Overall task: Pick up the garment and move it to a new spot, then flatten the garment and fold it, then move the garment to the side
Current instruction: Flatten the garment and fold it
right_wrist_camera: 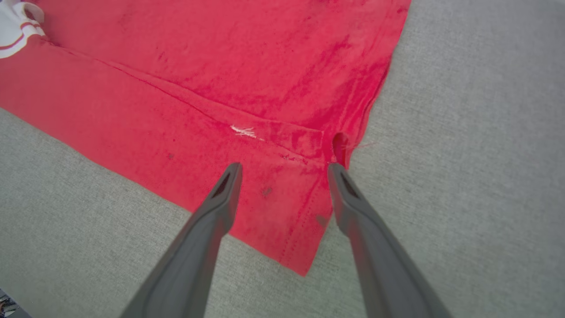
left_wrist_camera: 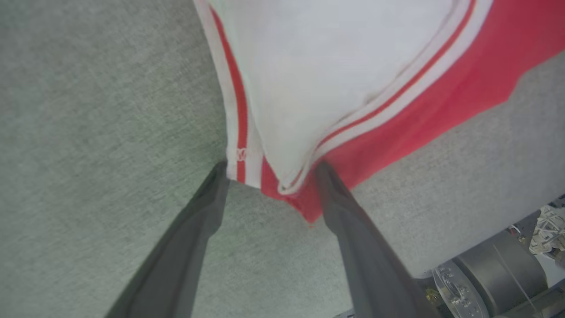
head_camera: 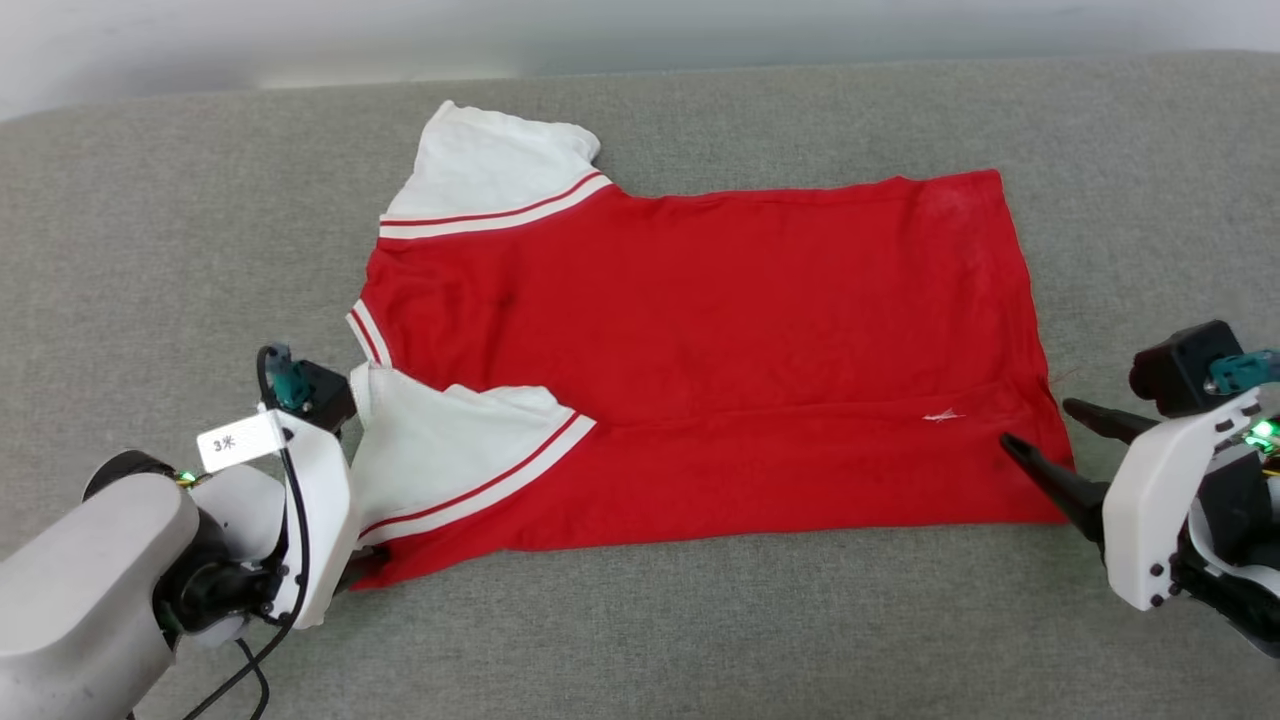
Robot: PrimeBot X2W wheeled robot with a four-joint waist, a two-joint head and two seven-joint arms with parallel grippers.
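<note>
folding, we reckon | left pincer (left_wrist_camera: 271, 167) spread round the sleeve corner of the red T-shirt (head_camera: 720, 330), maybe touching | right pincer (right_wrist_camera: 284, 168) spread over hem corner | we'd pinch both together, lift level

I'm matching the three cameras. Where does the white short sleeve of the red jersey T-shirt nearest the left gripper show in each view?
Head view: the white short sleeve lies at lower left.
Left wrist view: the sleeve is upper middle, reaching the top edge.
Right wrist view: a scrap of it sits in the top left corner.
Shared landmark: its red-and-white stripe trim.
</note>
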